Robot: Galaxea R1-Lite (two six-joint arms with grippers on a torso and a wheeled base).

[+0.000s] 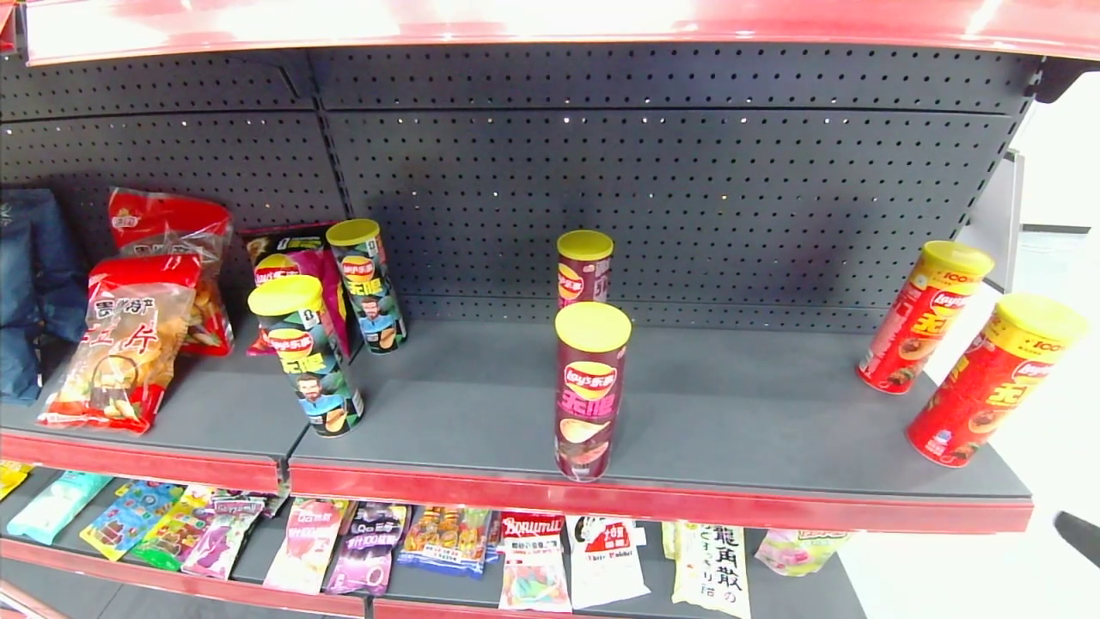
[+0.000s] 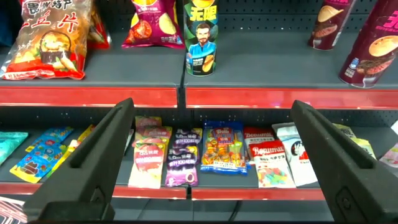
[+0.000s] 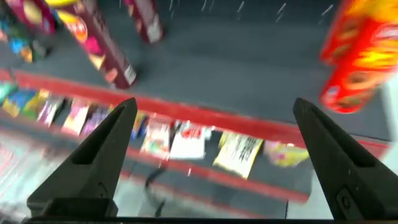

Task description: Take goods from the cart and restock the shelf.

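Left tool [image 2: 212, 104] spread wide, holding nothing, facing packets [image 2: 217, 146]; right tool [image 3: 214, 102] equally wide and empty; on the grey, red-edged shelf [image 1: 739, 430] stand yellow-lidded tubes: maroon cans [image 1: 591, 391] at centre frame, red cans [image 1: 924, 318] at right, dark cans [image 1: 305, 357] at left.

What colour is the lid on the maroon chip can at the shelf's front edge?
The lid is yellow; the head view shows it best.
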